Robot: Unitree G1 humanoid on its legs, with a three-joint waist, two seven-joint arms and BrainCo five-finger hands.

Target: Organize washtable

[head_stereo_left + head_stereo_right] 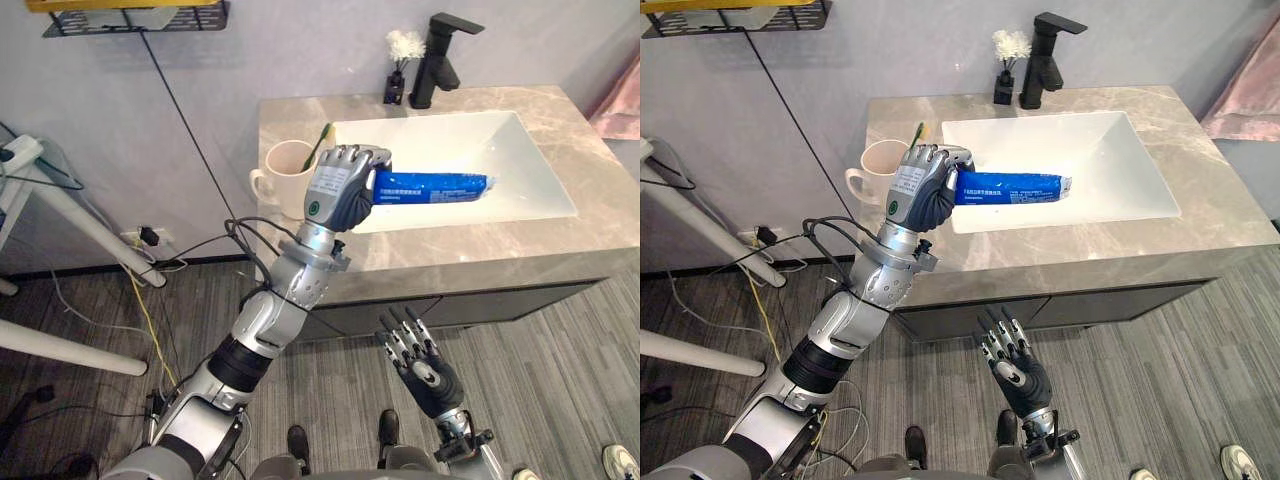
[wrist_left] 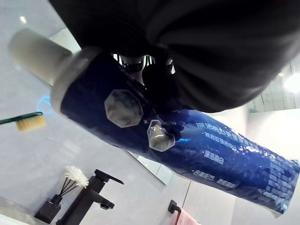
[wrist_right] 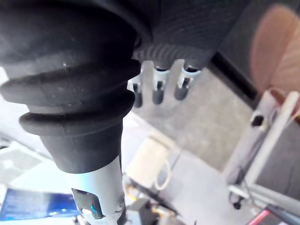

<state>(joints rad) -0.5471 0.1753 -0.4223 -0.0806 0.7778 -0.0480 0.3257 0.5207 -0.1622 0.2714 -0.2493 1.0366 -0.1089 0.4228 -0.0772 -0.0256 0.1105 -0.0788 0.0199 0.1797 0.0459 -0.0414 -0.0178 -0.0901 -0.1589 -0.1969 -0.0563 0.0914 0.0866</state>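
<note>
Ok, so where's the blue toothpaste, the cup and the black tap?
blue toothpaste (image 1: 440, 187), left eye view, on the middle of the tube's printed body.
cup (image 1: 283, 192), left eye view, on its outer wall below the rim.
black tap (image 1: 437, 70), left eye view, on its upright body.

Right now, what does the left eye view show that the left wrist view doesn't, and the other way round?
The left eye view adds the marble washtable with its white sink, the cream mug holding the green toothbrush, and the right hand hanging open below the counter's front. The left wrist view adds, close up, the white cap of the toothpaste tube and the brush's yellow bristles. Both share the left hand curled round the blue tube, the black faucet and the reed diffuser.
</note>
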